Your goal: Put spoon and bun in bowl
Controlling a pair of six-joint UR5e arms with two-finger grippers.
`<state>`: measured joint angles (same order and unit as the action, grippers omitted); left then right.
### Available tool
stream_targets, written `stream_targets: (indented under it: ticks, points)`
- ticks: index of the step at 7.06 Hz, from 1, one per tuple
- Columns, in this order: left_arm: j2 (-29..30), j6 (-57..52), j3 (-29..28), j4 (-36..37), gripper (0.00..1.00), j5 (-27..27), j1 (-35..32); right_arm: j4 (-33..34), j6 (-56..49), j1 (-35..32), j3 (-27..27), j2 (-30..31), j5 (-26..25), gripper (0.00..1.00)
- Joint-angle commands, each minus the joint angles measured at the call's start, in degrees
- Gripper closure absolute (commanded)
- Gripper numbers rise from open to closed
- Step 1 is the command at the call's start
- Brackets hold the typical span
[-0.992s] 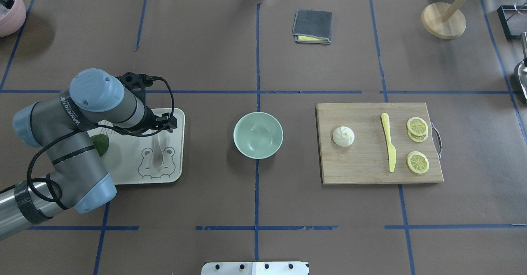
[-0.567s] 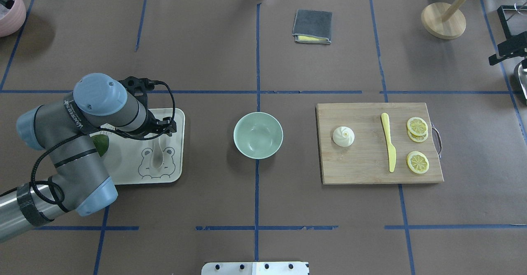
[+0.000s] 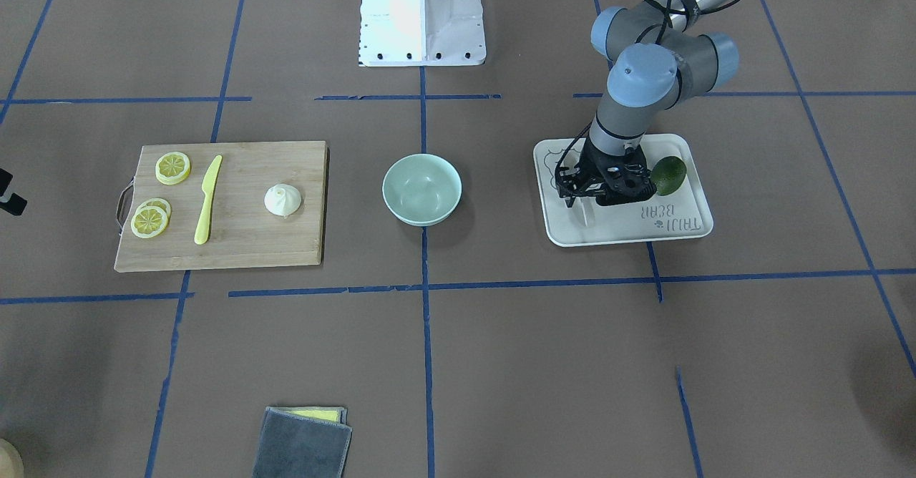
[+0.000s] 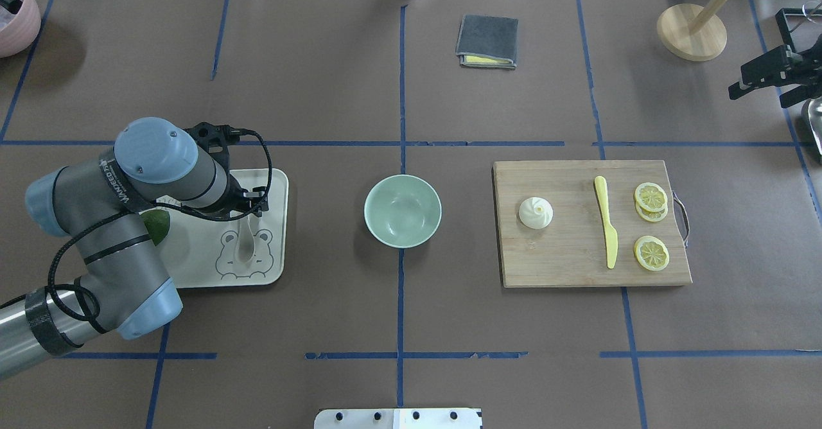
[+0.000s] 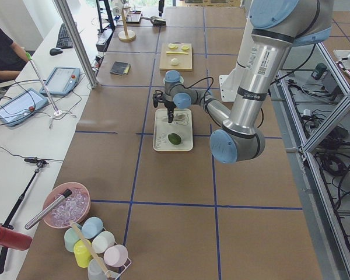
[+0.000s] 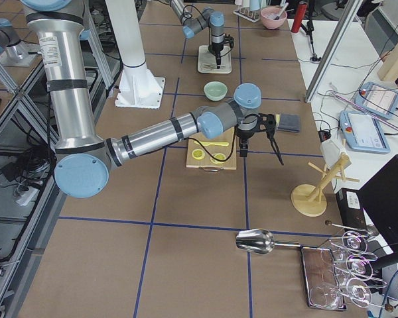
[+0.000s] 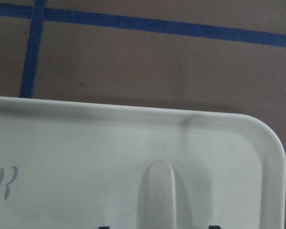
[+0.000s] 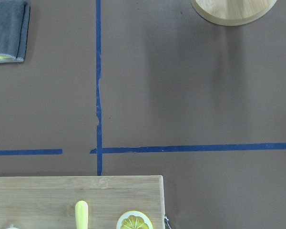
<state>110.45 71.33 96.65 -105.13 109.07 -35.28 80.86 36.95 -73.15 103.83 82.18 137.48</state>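
Left end effector (image 3: 583,199) is hanging low over the tray (image 4: 270,268) toward the table's left end. Its jaws are standing apart, gripping nothing. In the wrist view they are straddling the spoon (image 4: 245,241) handle, one on each side, with a gap showing.

The spoon is lying flat on the tray, scoop pointing toward the robot-side edge and handle toward the far edge. A green fruit (image 3: 670,175) is sitting on the same tray, apart from the spoon.

The bowl (image 4: 402,210) is sitting upright mid-table, between the tray and the cutting board (image 4: 565,262).

The bun (image 4: 535,212) is resting on the board toward the table's right end, on its bowl-side part. It is sitting well apart from the yellow knife (image 4: 605,223) and the lemon slices (image 4: 651,252).

Right end effector (image 6: 261,154) is hanging above the table near the right end. Its fingers are spread and it is holding nothing.
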Motion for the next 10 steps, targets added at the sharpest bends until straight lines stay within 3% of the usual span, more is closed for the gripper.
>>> stream_targets:
  ticks: [1, 2, 3, 6, 8, 9, 10]
  points:
    - [0.0, 0.2, 0.0, 0.3, 0.73, 0.0, 0.0, 0.0, 1.3, 0.7, 0.1, -0.6, 0.0, 0.0]
    - [-0.1, 0.2, 0.1, 0.4, 0.9, 0.0, 0.0, 0.0, 2.1, 0.7, 0.1, -1.0, -0.2, 0.0]
    - [-0.1, 0.2, 0.1, 0.5, 1.0, 0.0, 0.0, 0.0, 2.3, 1.0, 0.4, -1.0, -0.2, 0.0]
    - [-0.2, -0.2, 4.6, 4.5, 1.0, 0.2, -0.7, -0.3, 10.2, 7.3, 1.8, -3.3, -3.9, 0.0]
    - [0.8, 0.0, 6.3, 5.1, 1.0, 0.2, -3.5, -0.6, 19.9, 16.3, 3.4, -6.3, -12.5, 0.0]
    - [3.1, 0.3, 6.1, 5.0, 1.0, 0.1, -4.8, -2.8, 23.0, 19.2, 4.0, -6.3, -13.8, 0.0]
    - [4.4, 1.6, 6.0, 4.7, 1.0, 0.2, -5.8, -5.9, 27.3, 23.4, 4.0, -6.3, -18.8, 0.0]
